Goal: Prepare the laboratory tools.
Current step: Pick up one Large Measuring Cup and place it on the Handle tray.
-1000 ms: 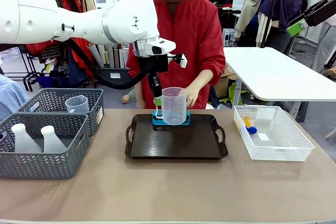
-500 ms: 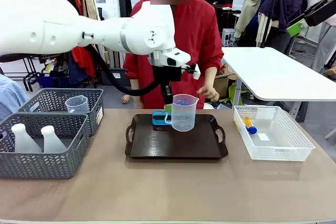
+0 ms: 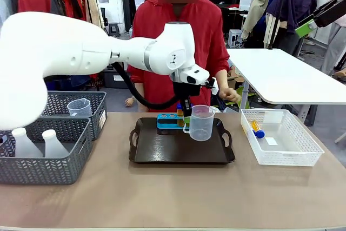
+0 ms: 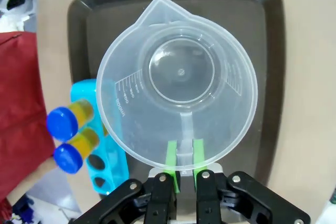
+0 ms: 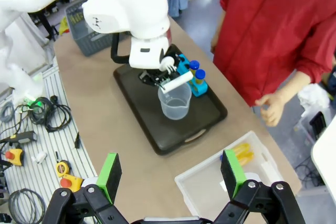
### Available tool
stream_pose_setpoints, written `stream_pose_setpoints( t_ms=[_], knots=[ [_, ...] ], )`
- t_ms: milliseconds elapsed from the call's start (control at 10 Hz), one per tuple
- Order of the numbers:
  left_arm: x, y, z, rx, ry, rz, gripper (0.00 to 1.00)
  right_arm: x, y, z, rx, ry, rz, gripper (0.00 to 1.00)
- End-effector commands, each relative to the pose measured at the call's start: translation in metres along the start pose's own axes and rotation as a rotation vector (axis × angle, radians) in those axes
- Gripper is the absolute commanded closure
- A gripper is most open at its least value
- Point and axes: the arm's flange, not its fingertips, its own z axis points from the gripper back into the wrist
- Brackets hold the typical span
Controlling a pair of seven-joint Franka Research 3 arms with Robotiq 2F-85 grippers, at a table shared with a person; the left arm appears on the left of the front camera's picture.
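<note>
Two whitish flasks (image 3: 24, 143) stand in the nearest grey basket (image 3: 43, 125), at my left. Behind it, in the middle of the table, lies the dark tray (image 3: 162, 152). Over its far right part my left gripper (image 4: 182, 153) is clamped on the handle of the clear beaker (image 4: 178, 77), which is upright; whether it touches the tray I cannot tell. Just beside it, two orange tubes (image 4: 83, 109) sit in a blue rack (image 4: 110, 166). My right gripper (image 5: 170, 174) hangs high with its jaws wide apart. Farthest is the person's hand (image 3: 230, 96).

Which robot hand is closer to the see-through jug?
Left. The left gripper pinches the jug by its handle; the right gripper hangs high above the table, jaws open.
</note>
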Motion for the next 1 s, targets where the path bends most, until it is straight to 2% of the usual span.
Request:
stream_pose_setpoints(
  t_ms=[0,600,900],
  knots=[
    [0.014,0.014,-0.009,0.032,0.027,-0.035,1.00,0.001,0.001,0.001,0.007,-0.010,0.006,0.00],
    [0.015,0.015,-0.034,-0.013,0.055,-0.054,1.00,0.001,0.001,0.001,0.007,-0.010,0.006,0.00],
    [0.014,0.014,-0.029,-0.029,0.045,-0.044,0.43,0.001,0.001,0.001,0.007,-0.010,0.006,0.00]
  ],
)
